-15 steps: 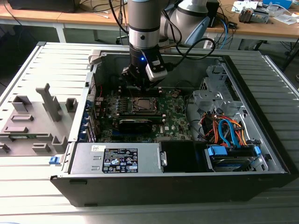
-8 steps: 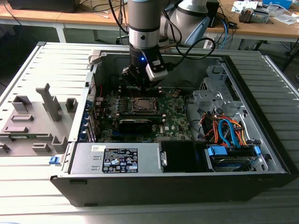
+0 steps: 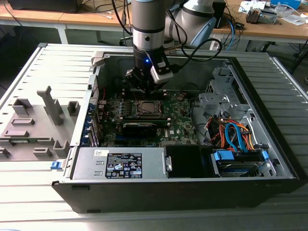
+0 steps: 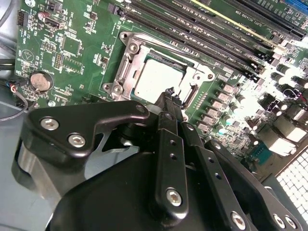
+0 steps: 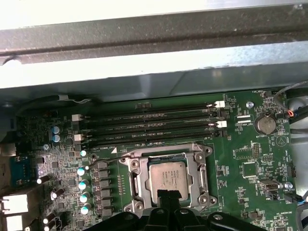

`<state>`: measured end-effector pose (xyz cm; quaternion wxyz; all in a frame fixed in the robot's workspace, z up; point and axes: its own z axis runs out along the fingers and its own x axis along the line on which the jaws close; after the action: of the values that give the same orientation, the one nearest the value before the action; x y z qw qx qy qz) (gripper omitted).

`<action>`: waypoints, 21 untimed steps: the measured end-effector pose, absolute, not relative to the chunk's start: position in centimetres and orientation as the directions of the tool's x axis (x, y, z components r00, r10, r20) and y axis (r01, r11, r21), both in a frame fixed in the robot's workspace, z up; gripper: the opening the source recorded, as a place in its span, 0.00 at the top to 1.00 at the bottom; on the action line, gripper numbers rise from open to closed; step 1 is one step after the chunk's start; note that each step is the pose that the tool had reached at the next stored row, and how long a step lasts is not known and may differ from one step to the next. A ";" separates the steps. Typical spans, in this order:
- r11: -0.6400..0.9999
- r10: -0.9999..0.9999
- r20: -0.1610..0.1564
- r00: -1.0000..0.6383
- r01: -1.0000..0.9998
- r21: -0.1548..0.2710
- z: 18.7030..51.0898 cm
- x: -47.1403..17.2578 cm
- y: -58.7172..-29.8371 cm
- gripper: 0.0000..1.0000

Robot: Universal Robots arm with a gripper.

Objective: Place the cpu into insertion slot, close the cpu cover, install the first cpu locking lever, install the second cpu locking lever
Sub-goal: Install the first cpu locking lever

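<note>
Exterior view: your claw [image 3: 144, 85] hangs inside the open computer case [image 3: 269, 144], just above the insertion slot [image 3: 147, 109] on the motherboard [image 3: 180, 122]. Second wrist view: the cpu [image 4: 159, 79] lies in the slot, framed by the cpu cover [image 4: 126, 60]; the claw's fingers [image 4: 172, 103] look pinched together, empty. First wrist view: the cpu [image 5: 168, 179] sits just beside the fingertips [image 5: 166, 197].

Open space straight below gripper [image 4: 169, 98] onto cpu [image 5: 167, 179] and cpu cover [image 5: 199, 159]. Beyond gripper, memory slots [image 5: 154, 126] low, passable over; case wall [image 5: 154, 62] blocks farther. Memory module [image 3: 144, 128] rising on near side. Drive cage [image 3: 216, 98] well off sideways.
</note>
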<state>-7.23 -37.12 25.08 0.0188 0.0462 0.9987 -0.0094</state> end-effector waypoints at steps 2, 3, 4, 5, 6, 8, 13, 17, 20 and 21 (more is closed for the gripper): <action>0.996 0.087 -0.038 -0.995 0.088 -0.017 25.1 -7.2 -37.1 0.89; 0.996 0.085 -0.038 -0.996 0.086 -0.017 25.1 -7.2 -37.1 0.89; 0.997 0.080 -0.038 -0.996 0.081 -0.017 25.1 -7.2 -37.1 0.89; 0.997 0.075 -0.038 -0.996 0.076 -0.012 25.1 -7.2 -37.1 0.89; 0.997 0.070 -0.038 -0.997 0.070 -0.009 25.1 -7.2 -37.1 0.89; 0.998 0.062 -0.037 -0.997 0.062 0.005 25.1 -7.2 -37.1 0.89; 0.999 0.028 -0.036 -0.999 0.028 0.015 25.1 -7.2 -37.1 0.89; 1.000 0.008 -0.036 -0.999 0.007 0.014 25.1 -7.2 -37.1 0.89; 1.000 0.008 -0.036 -0.999 0.007 0.013 25.1 -7.3 -37.1 0.89; 1.000 0.008 -0.036 -0.999 0.007 0.013 25.1 -7.3 -37.1 0.89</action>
<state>-7.28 -37.12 25.09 0.0182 0.0037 0.9998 0.0065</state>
